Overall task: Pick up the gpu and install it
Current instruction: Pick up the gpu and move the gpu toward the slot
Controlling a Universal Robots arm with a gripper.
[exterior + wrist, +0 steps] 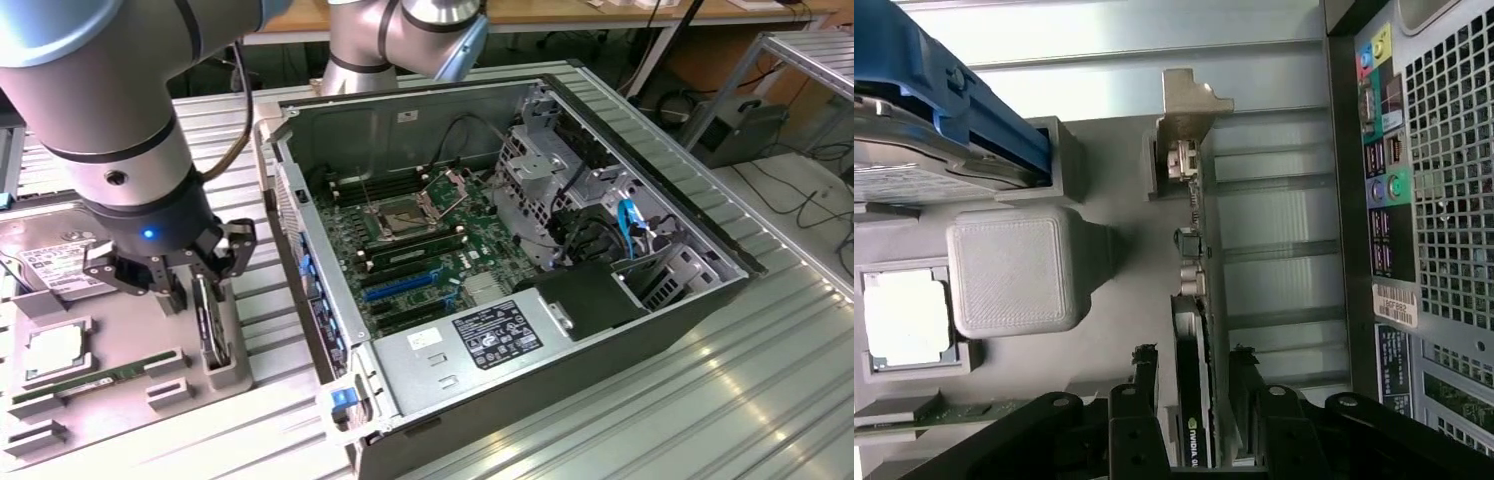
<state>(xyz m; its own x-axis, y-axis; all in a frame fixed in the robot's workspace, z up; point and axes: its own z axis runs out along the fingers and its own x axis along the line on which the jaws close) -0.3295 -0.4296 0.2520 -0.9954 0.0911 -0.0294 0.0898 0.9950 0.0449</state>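
The gpu stands on its edge in a slot of the grey holder tray, on the exterior view's left beside the open computer case. In the wrist view the gpu is a thin black card with its silver bracket at the far end. My gripper hangs right over the card. It is open, one of its fingers on each side of the card with a small gap to it.
The tray also holds a hard drive in a blue caddy, a CPU and a green RAM stick. Inside the case lies the motherboard with a blue slot. The case's rear ports are close by.
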